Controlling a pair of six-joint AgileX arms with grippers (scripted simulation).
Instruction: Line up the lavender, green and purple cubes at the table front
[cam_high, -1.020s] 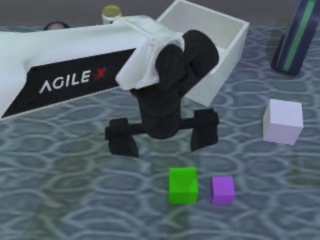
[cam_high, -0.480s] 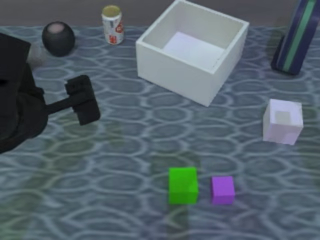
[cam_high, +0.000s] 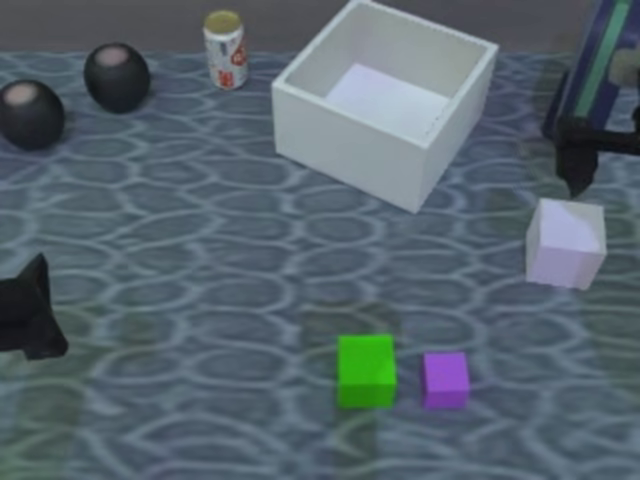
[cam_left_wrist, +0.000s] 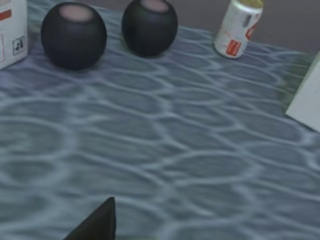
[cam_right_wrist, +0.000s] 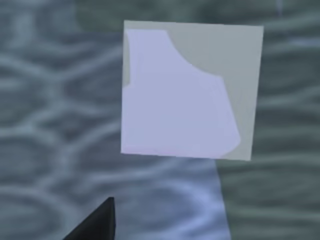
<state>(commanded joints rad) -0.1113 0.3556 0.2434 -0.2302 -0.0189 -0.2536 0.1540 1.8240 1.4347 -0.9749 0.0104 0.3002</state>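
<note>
With the green cube (cam_high: 366, 370) and purple cube (cam_high: 445, 379) side by side at the tabletop (cam_high: 200, 260) front, the right jaws (cam_high: 578, 160), spread I cannot tell, hover just behind the lavender cube (cam_high: 566, 242), so next comes lowering around it; the left arm (cam_high: 25, 320) sits parked.

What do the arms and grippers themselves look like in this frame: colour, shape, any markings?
Only small parts show. The left gripper is a matte black angular block at the top view's left edge. The right gripper at the right edge is also black, with a narrow dark finger pointing down. Each wrist view shows one black wedge-shaped tip. No cables or markings visible.
</note>
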